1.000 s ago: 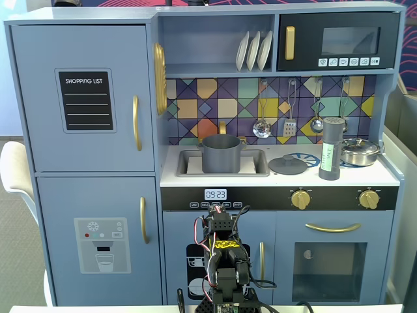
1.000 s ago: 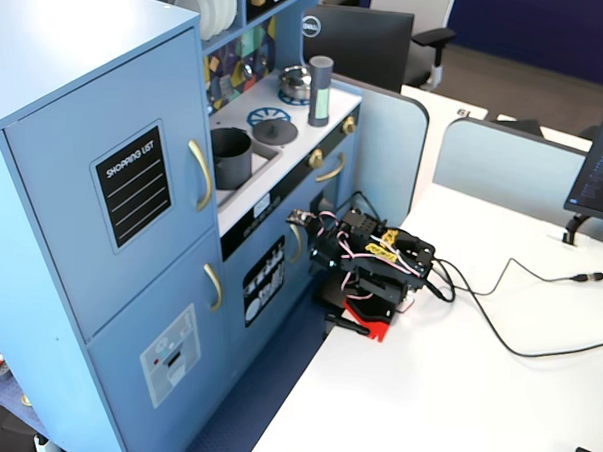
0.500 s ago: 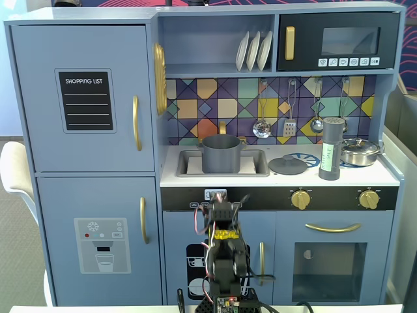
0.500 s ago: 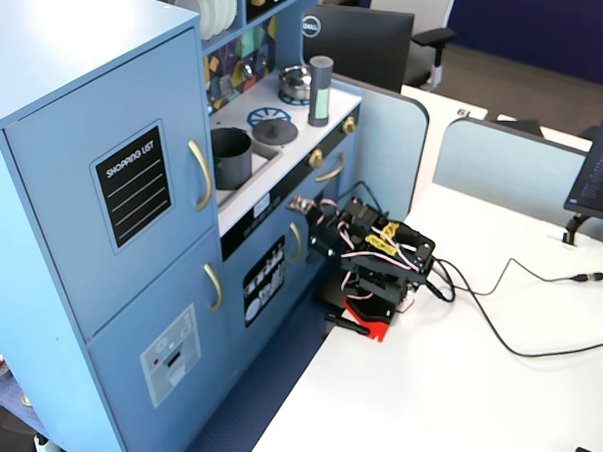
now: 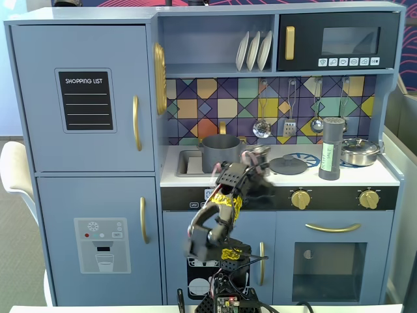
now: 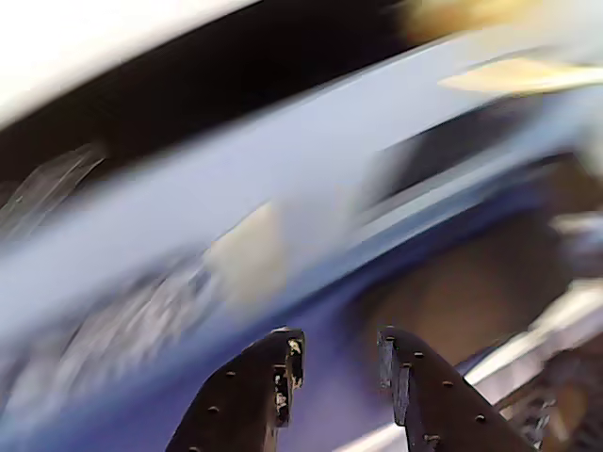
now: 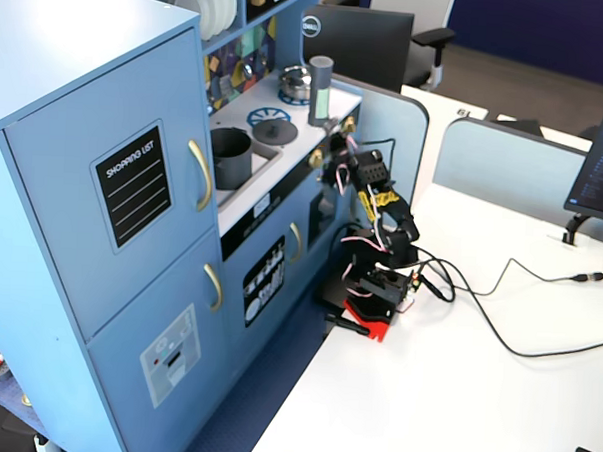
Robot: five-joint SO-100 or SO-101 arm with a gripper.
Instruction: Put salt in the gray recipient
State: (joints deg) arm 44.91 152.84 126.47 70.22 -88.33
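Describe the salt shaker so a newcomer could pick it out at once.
Find the toy kitchen's white counter under the black microwave. On its right part, the salt stands upright between the flat gray lid and the shiny steel pan. It is the tall slim gray cylinder with a pale green label.

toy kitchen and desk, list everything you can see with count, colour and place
salt shaker: 1, gray with pale green band, upright on the counter right of the lid
pot: 1, gray, standing in the sink
lid: 1, flat gray, on the counter between pot and shaker
steel pan: 1, shiny, far right of the counter
plates: 3, white, on edge on the upper shelf
utensils: about 4, metal, hanging on the tiled wall
microwave: 1, black, top right
shopping list board: 1, black, on the upper left door
monitor: 1, dark, desk's right edge
arm: 1, black, raised before the counter
pincer: 1, black, open, holding nothing
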